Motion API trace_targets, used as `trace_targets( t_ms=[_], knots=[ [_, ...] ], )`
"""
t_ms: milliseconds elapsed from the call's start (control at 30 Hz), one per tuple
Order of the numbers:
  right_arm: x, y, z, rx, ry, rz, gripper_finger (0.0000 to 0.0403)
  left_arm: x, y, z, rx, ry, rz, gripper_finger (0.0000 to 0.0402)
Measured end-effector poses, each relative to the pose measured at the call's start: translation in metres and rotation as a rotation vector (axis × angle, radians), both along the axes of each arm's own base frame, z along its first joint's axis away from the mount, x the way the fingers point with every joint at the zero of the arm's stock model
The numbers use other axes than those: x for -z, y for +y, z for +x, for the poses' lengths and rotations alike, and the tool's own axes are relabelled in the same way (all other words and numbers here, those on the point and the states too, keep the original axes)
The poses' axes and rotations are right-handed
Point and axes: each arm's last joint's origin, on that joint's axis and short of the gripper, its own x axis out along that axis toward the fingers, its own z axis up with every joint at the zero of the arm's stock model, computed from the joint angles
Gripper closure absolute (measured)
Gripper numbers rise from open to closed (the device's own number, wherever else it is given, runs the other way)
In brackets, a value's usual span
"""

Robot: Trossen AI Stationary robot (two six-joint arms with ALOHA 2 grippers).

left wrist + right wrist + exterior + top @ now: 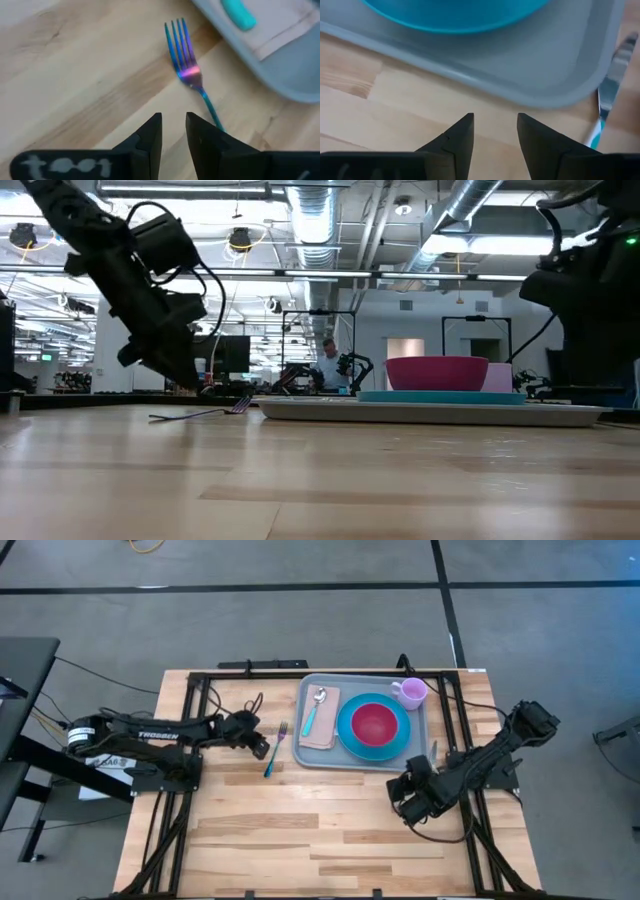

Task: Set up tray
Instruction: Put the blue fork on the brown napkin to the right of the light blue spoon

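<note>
The grey-blue tray (365, 722) lies flat toward the table's far edge. It carries a napkin (318, 720) with a teal-handled spoon (315, 710), a blue plate (373, 730) holding a red bowl (374, 723), and a purple cup (410, 692). A blue fork (276, 750) lies on the wood left of the tray. My left gripper (173, 127) hovers narrowly open just beside the fork's handle (207, 102); the handle's end passes out of sight behind one finger. My right gripper (495, 127) is open over bare wood just near of the tray's near right corner (545, 65).
A teal-handled knife (610, 85) lies on the table just right of the tray (432, 750). Black frame rails run along the table's left, right and far sides. The near half of the wooden table (320, 840) holds nothing. A person shows far off in the room (325, 365).
</note>
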Motion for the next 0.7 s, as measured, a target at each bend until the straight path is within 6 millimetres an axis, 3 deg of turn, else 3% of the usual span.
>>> trace_targets(
  t_ms=[167,300,700],
  knots=[
    [-0.005,-0.005,0.005,-0.071,0.036,-0.040,0.0256,0.007,-0.010,0.002,0.049,-0.099,-0.046,0.0327],
    [-0.014,-0.014,0.014,-0.121,0.076,-0.082,0.0252,0.010,-0.020,0.004,0.072,-0.071,-0.012,0.0326],
    [-0.054,-0.038,0.060,-0.237,-0.047,-0.307,0.0252,0.032,-0.030,0.024,0.091,-0.067,0.036,0.0326]
  ],
)
